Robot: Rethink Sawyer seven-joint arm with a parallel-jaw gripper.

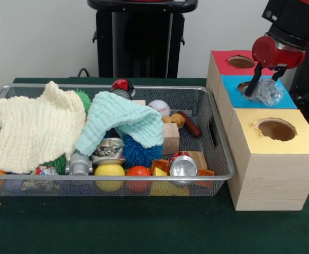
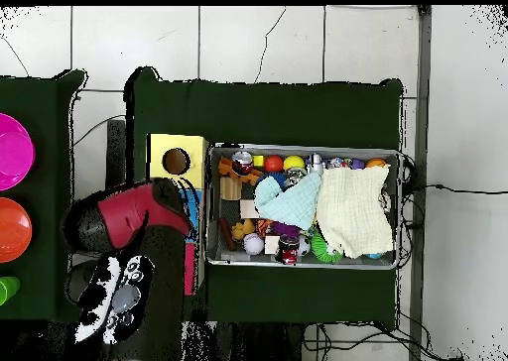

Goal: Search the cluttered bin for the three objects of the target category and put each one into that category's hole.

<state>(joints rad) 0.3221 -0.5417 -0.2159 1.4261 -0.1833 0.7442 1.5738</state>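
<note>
My gripper (image 1: 264,89) hangs just above the blue-topped box (image 1: 281,100) and is shut on a wrinkled silvery piece (image 1: 269,93). The piece sits beside the box's round hole (image 1: 244,87), which is partly hidden by my finger (image 1: 254,81). The wire-mesh bin (image 1: 117,178) stands left of the boxes, full of clutter. A small silvery piece with coloured print (image 1: 43,170) shows at the bin's front left, under the cream cloth; I cannot tell what it is. In the overhead view my red arm (image 2: 139,213) covers the blue box and the gripper; the bin (image 2: 298,147) lies to its right.
A red-topped box (image 1: 226,66) and a yellow-topped box (image 1: 281,143) flank the blue one. In the bin lie a cream cloth (image 1: 33,129), a mint cloth (image 1: 120,121), crushed cans (image 1: 182,165), a blue spiky ball (image 1: 141,153), smooth balls (image 1: 109,170) and wooden blocks (image 1: 170,138).
</note>
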